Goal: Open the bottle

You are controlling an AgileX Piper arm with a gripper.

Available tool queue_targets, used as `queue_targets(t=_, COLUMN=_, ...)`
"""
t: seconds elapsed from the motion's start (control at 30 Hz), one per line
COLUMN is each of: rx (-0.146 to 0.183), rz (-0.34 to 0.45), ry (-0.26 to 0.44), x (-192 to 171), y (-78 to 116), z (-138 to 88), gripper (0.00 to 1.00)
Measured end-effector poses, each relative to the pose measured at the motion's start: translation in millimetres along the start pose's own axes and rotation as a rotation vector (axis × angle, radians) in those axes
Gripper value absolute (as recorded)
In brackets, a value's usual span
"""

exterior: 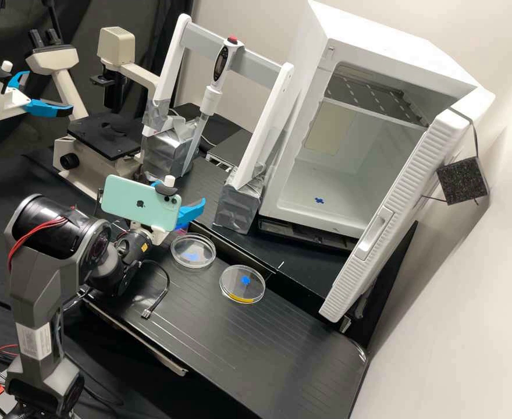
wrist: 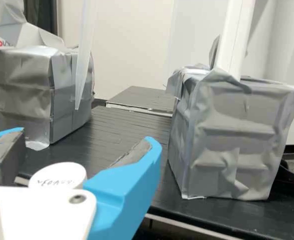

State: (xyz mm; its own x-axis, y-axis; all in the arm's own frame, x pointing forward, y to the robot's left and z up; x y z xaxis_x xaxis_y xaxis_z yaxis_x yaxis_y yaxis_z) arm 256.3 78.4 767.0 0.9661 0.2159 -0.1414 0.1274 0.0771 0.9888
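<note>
High view: the pincer (exterior: 190,213) is above the black surface (exterior: 267,343), partly behind a light green phone (exterior: 134,202) that is fixed at the wrist. Near it on the surface lie two round clear dishes (exterior: 193,263) (exterior: 257,298), close together but apart. Behind stands a white frame (exterior: 272,119), with its feet in grey tape, and a pipette (exterior: 211,96) hangs in it with the tip down. Beside the frame is a white cabinet (exterior: 442,64) with its door open, and on the other side a microscope (exterior: 125,75).

Wrist view: the pincer (wrist: 86,137) is shut — its two blue fingers (wrist: 124,187) stand a little apart. The bottle is between them: its white round cap (wrist: 58,175) bears handwriting and faces upward. Farther away are two blocks (wrist: 24,95) (wrist: 232,135) wrapped in grey tape — the pipette tip (wrist: 81,75) is between them, nearer to one.
</note>
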Motion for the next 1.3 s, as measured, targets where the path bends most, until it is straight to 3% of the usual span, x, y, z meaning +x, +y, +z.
queue_targets(t=1.3, rx=0.005, rz=-0.016, ry=-0.004, x=-18, y=-6.6, z=2, gripper=0.00)
